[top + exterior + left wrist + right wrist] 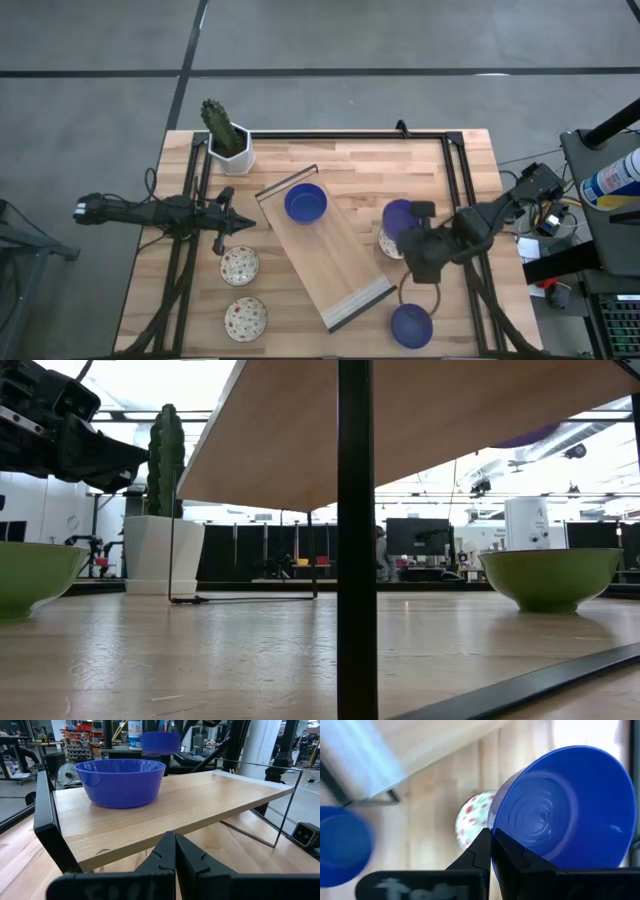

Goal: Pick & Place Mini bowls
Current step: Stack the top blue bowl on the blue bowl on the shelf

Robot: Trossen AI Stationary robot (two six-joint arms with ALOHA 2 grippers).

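Fingers of my right gripper pinch a blue bowl's rim, raised shelf lying at nine o'clock; my left gripper, closed and empty, waits.

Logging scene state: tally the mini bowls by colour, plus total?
Blue bowls: 3, one on the shelf, one held in the right tool, one on the table.
Floral bowls: 3.
Total: 6.
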